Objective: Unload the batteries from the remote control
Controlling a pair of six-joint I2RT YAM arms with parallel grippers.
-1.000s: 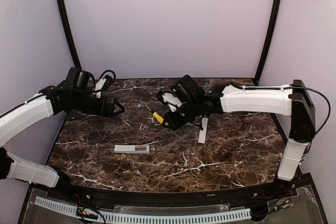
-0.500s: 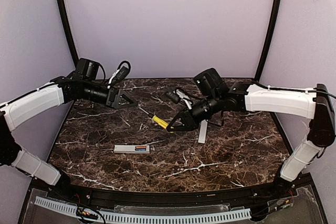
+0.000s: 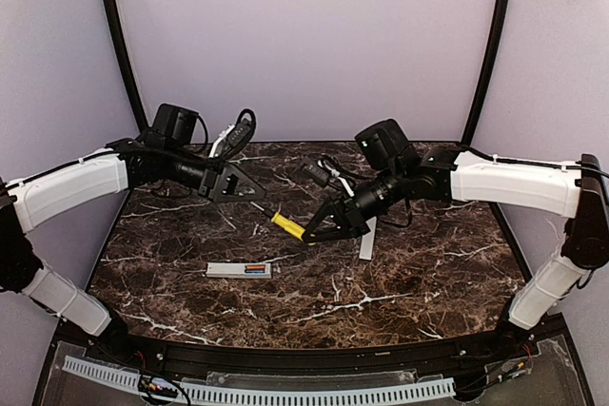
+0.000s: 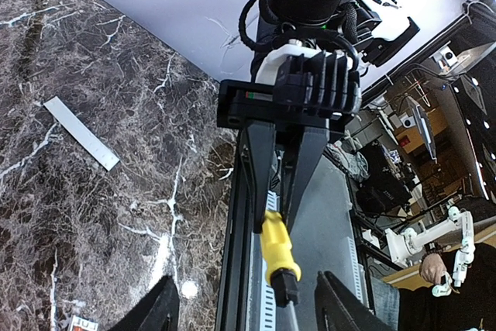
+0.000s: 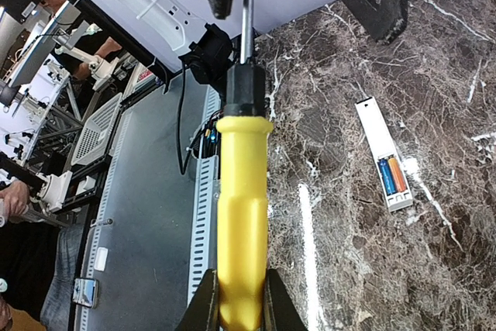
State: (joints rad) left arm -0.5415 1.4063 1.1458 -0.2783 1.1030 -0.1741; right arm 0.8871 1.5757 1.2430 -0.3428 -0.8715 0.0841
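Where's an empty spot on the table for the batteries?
The table is bare at its near right, right of the remote control and in front of the back cover. So is the patch left of the remote. It's crowded mid-table, where the left gripper and right gripper meet at the screwdriver.

Top external: fixed high behind the arm bases, facing 12 o'clock and downward, far enough to take in the whole marble table [image 3: 409, 282].
Left wrist: close, looks toward 3 o'clock.
Right wrist: close, looks toward 9 o'clock.
All three share the yellow-handled screwdriver [image 3: 288, 226]. Top and right wrist share the remote control [image 5: 385, 162].
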